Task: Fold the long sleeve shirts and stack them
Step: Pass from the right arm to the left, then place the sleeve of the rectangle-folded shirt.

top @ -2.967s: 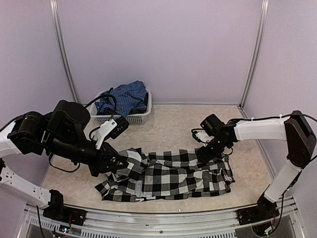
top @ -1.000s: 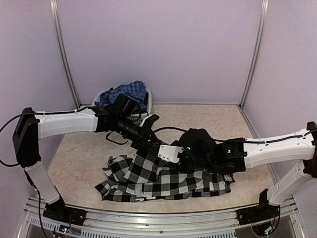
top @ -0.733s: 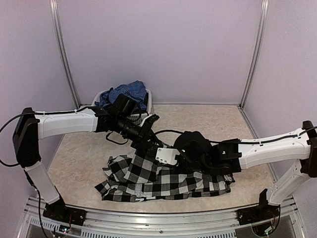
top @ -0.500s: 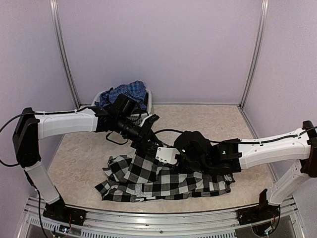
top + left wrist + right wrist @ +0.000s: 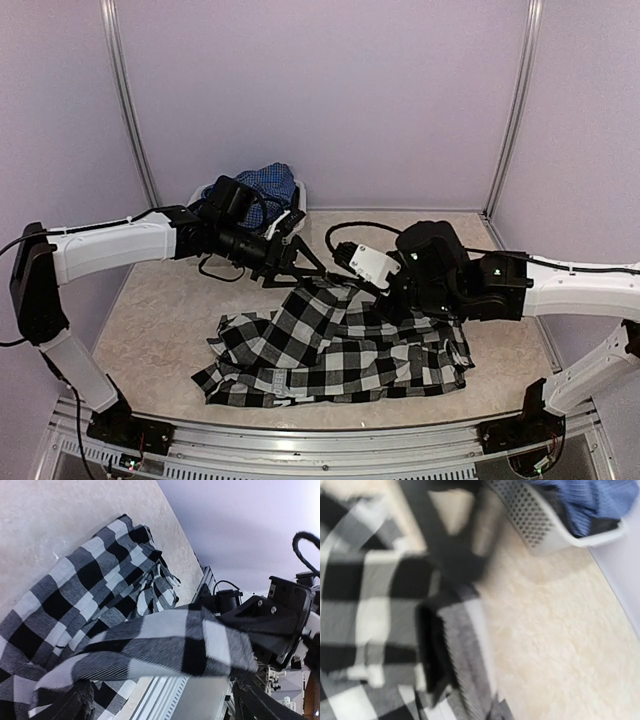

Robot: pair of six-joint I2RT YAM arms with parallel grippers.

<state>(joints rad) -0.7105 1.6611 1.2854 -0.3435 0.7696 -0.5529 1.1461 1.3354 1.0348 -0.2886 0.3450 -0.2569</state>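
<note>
Both arms have drawn back, the right one also up, so the black-and-white shirt (image 5: 330, 345), otherwise crumpled on the surface (image 5: 430, 235), now peaks at its far edge, apparently pinched by the right pincer (image 5: 347, 283) while the left pincer (image 5: 305, 265) stands spread by the cloth, which suggests a fold is starting.

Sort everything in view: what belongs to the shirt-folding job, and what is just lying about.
Belongs to the job:
black-and-white checked shirt, partly lifted between the arms
blue checked shirt, heaped in the white mesh basket

Just lying about:
the white mesh basket itself
</note>
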